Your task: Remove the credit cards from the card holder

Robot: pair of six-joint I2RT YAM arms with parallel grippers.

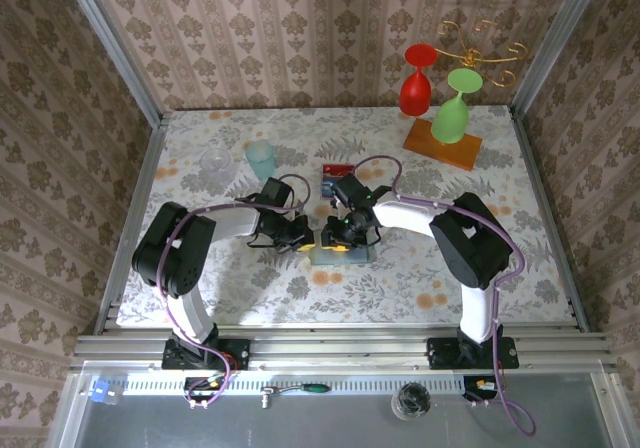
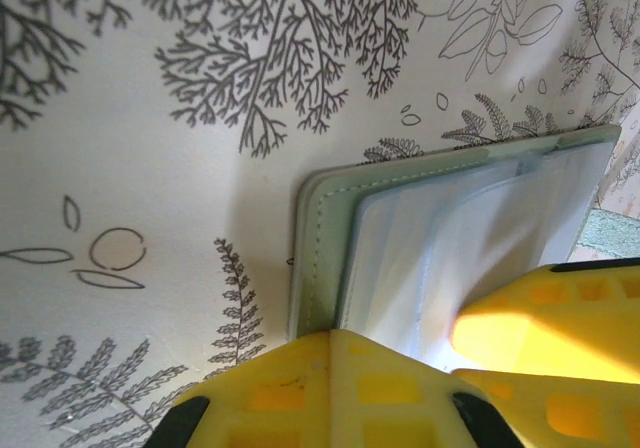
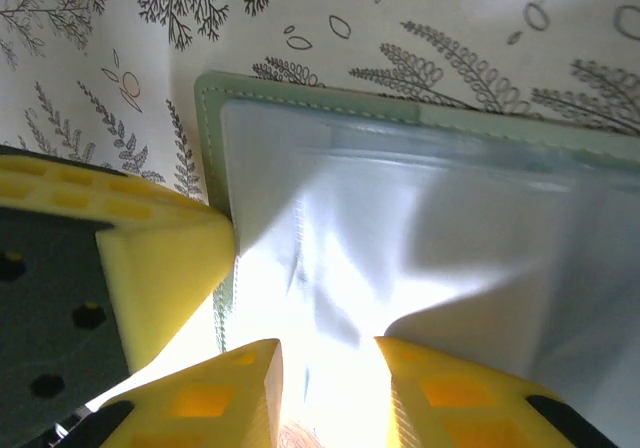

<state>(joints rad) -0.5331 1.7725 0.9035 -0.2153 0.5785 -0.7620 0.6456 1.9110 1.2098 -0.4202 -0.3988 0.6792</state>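
at 6 o'clock in the top view, below the rail, a green-handled screwdriver (image 1: 310, 389) and a small clear glass (image 1: 412, 400) sit on the grey shelf. past the rail both arms lean in over the flowered table (image 1: 420, 288) and meet at its middle. there the card holder (image 1: 345, 257) (image 2: 450, 238) (image 3: 420, 218) lies flat, grey-green with a stitched edge, its clear sleeves turned up. the left gripper (image 1: 298, 236) (image 2: 330, 350) comes at it from 9 o'clock and is clenched, its yellow fingers pressed together with their tips at the holder's edge. the right gripper (image 1: 342, 233) (image 3: 328, 353) comes from 2 o'clock and is released, its jaws part way apart and its tips down on the crumpled clear sleeve. whether a fold of that sleeve is nipped between them cannot be told. the two grippers stand just beside each other over the holder. just beyond the holder, at 12 o'clock, the credit cards (image 1: 331, 180) lie on the table, red with a little blue showing, partly under the right wrist. farther off at 10 o'clock stand a teal cup (image 1: 260, 158) and, beside it, a clear tumbler (image 1: 215, 163). at 1 o'clock, at the far edge, a red wine glass (image 1: 415, 83) and a green wine glass (image 1: 455, 108) hang upside down from a gold rack (image 1: 480, 48) with a brown base.
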